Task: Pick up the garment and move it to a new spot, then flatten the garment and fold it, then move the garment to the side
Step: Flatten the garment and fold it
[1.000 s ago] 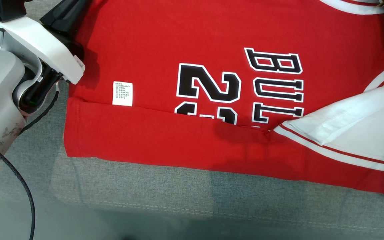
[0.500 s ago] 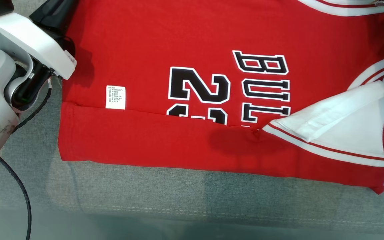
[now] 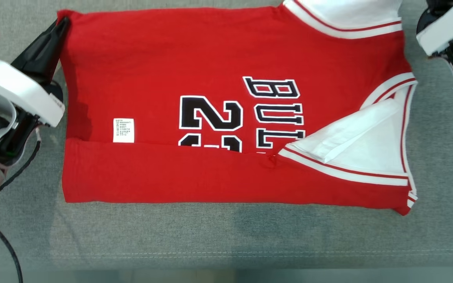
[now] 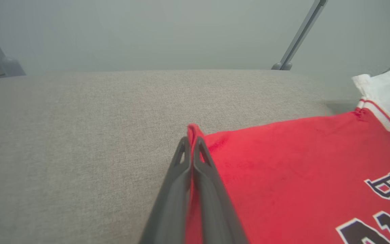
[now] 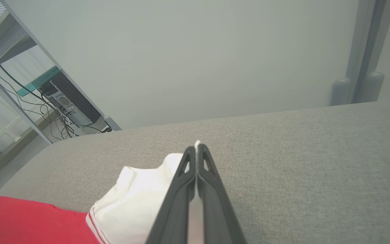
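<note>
**Item:** garment [image 3: 210,59], a red knit jersey, soft and limp, with stiff black-and-white printed lettering. Its near part is lying on the grey woven desk [image 3: 226,236], its far edge held up off it by both grippers. Its 6 o'clock edge is folded over, and a white sleeve [image 3: 360,145] is doubling back at 4 o'clock. A care label [image 3: 123,130] is showing.

**Grip:** the left gripper [image 4: 191,139] is pinching the garment's red corner at 10 o'clock. The right gripper [image 5: 196,149] is clamping its white cloth at 1 o'clock.

**Risk:** the thin corner pinches are liable to slip, and an uneven pull is likely to undo the folded edge.

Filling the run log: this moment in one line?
left claw: shut on jersey corner | right claw: shut on sleeve | near edge folded over
</note>
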Robot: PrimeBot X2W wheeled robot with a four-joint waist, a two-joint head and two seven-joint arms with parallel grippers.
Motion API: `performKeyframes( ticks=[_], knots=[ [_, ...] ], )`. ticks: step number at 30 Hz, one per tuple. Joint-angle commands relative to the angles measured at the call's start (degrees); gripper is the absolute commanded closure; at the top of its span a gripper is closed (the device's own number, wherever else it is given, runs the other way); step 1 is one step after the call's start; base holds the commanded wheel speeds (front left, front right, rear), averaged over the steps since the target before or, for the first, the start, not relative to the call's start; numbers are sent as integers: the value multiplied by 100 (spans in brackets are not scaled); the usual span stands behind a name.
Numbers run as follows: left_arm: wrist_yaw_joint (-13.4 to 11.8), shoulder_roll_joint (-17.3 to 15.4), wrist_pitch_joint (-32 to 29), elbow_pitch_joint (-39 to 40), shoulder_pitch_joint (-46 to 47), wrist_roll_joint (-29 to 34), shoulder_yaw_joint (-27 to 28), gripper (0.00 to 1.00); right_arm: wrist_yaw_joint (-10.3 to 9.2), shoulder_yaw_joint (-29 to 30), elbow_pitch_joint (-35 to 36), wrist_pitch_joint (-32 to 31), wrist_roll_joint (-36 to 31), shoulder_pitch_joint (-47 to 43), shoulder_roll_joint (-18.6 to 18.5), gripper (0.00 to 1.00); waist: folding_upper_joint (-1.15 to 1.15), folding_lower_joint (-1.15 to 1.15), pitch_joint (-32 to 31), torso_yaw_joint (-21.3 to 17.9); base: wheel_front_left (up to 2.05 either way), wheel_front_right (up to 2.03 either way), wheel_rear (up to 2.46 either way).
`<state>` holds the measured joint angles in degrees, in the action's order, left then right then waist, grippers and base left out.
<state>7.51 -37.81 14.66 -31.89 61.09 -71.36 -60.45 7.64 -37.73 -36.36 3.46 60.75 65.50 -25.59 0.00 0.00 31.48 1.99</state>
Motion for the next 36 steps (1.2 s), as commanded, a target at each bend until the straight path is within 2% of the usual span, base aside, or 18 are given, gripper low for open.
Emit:
performKeyframes(
  ticks=[1, 11, 20, 36],
  knots=[
    [-2, -344, 33, 36, -44, -64, 243, 100, -15, -41, 266, -61, 102, -278, -114, 100, 0, 0, -188, -120, 0, 0, 0],
    [-2, -654, 33, 180, -761, -529, 51, 100, -15, -422, 1345, -383, 784, -1302, -685, 100, 0, 0, -707, -376, 0, 0, 0],
    [-2, -868, 34, 487, -1374, -917, -176, 100, -15, -697, 1764, -557, 1169, -2161, -986, 100, 0, 0, -1138, -446, 0, 0, 0],
    [-2, -944, 34, 690, -2075, -938, -368, 100, -15, -1034, 2054, -668, 1477, -3116, -1069, 100, 0, 0, -1502, -463, 0, 0, 0]
  ],
)
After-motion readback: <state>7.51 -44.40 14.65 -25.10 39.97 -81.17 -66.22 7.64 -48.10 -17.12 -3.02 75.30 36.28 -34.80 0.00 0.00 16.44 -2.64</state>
